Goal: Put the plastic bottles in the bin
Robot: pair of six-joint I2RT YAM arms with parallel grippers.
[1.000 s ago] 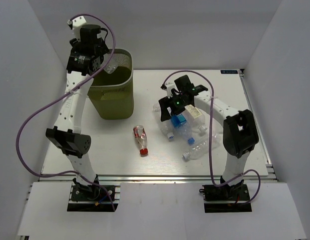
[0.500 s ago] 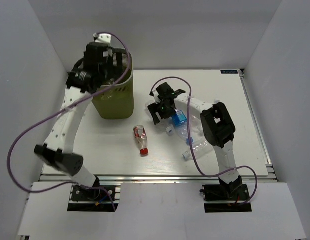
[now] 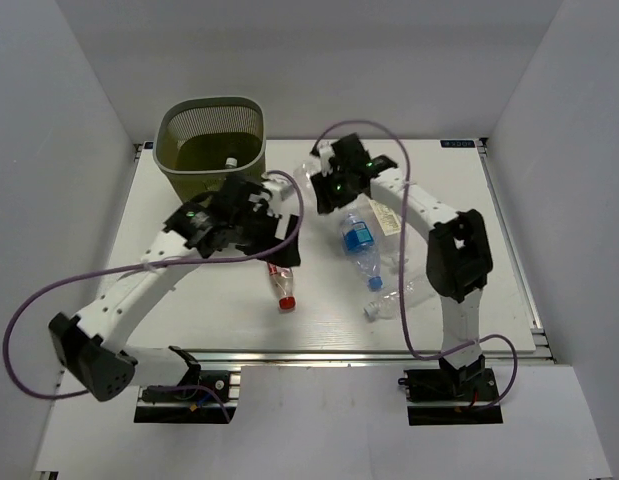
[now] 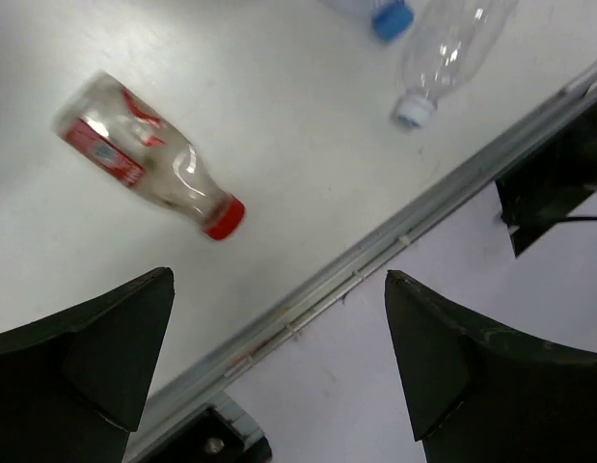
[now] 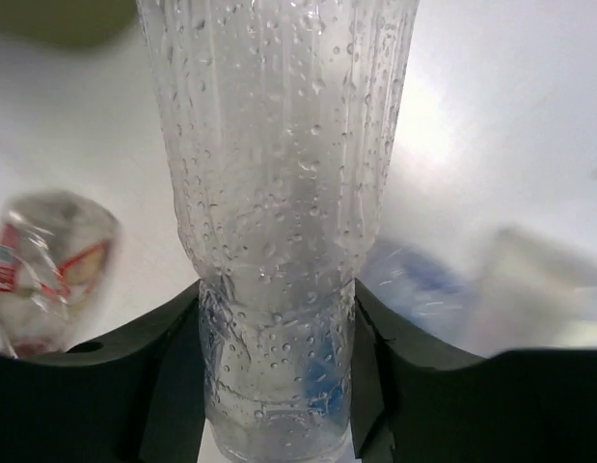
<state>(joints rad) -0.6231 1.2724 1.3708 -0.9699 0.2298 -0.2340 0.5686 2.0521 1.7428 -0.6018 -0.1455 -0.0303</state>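
- While my right gripper (image 5: 277, 289) clamps the wet clear bottle (image 5: 277, 145) across its body, the slick plastic could slip out on the way to the bin (image 3: 169, 135), which stands ahead and to that gripper's left.
- My left gripper (image 4: 279, 285) hangs wide apart, with the red-labelled bottle (image 4: 149, 164) ahead of it, not between the fingers; closing off-centre could roll it.
- The table top lies well below those fingers, and with both arms close together, room is tight.

Top camera overlooks the whole table (image 3: 499, 210) from above the near edge; both wrist cameras look down close, sharing the red-labelled bottle (image 4: 149, 169).
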